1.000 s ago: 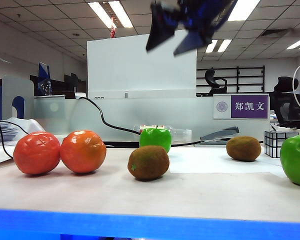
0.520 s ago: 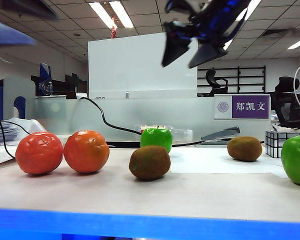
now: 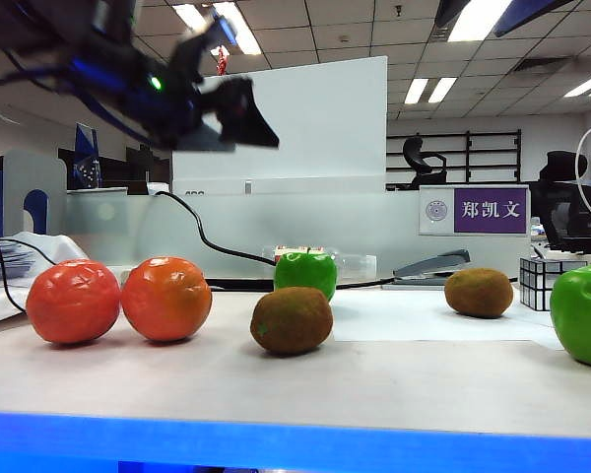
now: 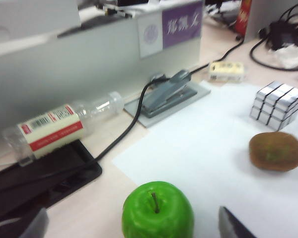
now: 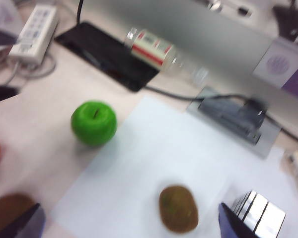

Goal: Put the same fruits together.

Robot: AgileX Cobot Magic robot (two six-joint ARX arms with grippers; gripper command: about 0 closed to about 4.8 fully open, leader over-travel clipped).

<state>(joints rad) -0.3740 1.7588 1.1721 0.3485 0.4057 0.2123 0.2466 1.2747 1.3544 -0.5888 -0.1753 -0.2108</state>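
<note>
Office desk (image 3: 305, 384): oranges (image 3: 118, 299) paired, kiwis (image 3: 292, 320) and apples (image 3: 306, 270) split.
Left gripper (image 4: 134, 225) is spread above an apple (image 4: 157, 210); right gripper (image 5: 129, 223), jaws apart, holds nothing; a glancing fingertip could roll it away.

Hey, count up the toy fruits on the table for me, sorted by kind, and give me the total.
Oranges: 2, and, side by side.
Kiwis: 2, and, apart.
Green apples: 2, and, apart.
Total: 6 fruits.
</note>
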